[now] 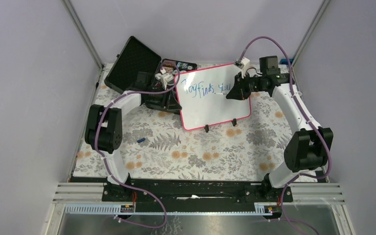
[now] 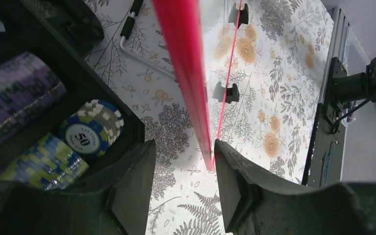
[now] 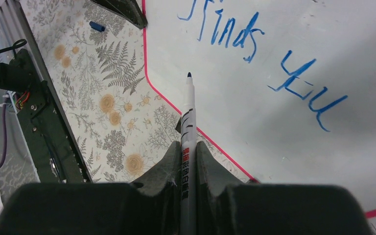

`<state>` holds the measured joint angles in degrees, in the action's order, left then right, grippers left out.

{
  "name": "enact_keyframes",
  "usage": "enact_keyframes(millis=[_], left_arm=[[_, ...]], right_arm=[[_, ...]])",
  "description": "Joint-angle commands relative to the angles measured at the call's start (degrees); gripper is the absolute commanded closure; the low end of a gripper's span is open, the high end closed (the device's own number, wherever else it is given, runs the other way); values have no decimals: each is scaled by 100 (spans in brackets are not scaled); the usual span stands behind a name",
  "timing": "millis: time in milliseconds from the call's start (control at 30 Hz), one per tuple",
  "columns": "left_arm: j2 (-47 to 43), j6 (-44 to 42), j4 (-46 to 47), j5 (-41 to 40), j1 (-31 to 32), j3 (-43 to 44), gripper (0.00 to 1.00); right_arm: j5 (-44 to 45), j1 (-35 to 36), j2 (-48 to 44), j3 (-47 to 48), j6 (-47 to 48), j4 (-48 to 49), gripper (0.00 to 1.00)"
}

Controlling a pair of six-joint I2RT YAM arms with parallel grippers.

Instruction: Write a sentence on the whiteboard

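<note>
The whiteboard (image 1: 215,106), pink-red framed, stands tilted on two black feet at the back of the floral mat, with blue handwriting (image 1: 203,89) across its upper part. My left gripper (image 1: 172,97) is at the board's left edge. In the left wrist view its jaws (image 2: 183,144) stand open around the pink frame (image 2: 186,63), which lies close to the right finger with a wide gap on the left. My right gripper (image 1: 232,93) is shut on a white marker (image 3: 188,112). The uncapped tip points at the whiteboard (image 3: 274,147), just off its surface below the word "finds".
An open black poker-chip case (image 1: 134,63) sits behind and left of the board, with stacked chips (image 2: 90,129) close to my left finger. A small blue cap (image 1: 141,140) lies on the mat at the left. A metal rail (image 1: 200,188) runs along the near edge.
</note>
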<state>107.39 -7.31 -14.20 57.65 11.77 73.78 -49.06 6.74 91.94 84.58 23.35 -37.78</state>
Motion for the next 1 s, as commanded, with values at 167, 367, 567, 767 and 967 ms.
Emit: enact_keyframes(millis=[167, 367, 567, 767, 967], left_arm=[[-592, 660, 1310, 233, -61, -693, 49], [-541, 1056, 1824, 306, -1, -778, 49], [-406, 1127, 1938, 318, 49, -705, 50], [-279, 1186, 2009, 327, 75, -648, 56], [-211, 1307, 2118, 352, 89, -616, 70]], right_arm=[[15, 668, -295, -596, -381, 845, 100], [576, 1268, -294, -991, -246, 1041, 100], [1308, 1615, -265, -1552, -251, 1704, 100], [1645, 1810, -371, -2003, -323, 2416, 100], [1956, 1923, -462, -2269, -399, 2897, 100]])
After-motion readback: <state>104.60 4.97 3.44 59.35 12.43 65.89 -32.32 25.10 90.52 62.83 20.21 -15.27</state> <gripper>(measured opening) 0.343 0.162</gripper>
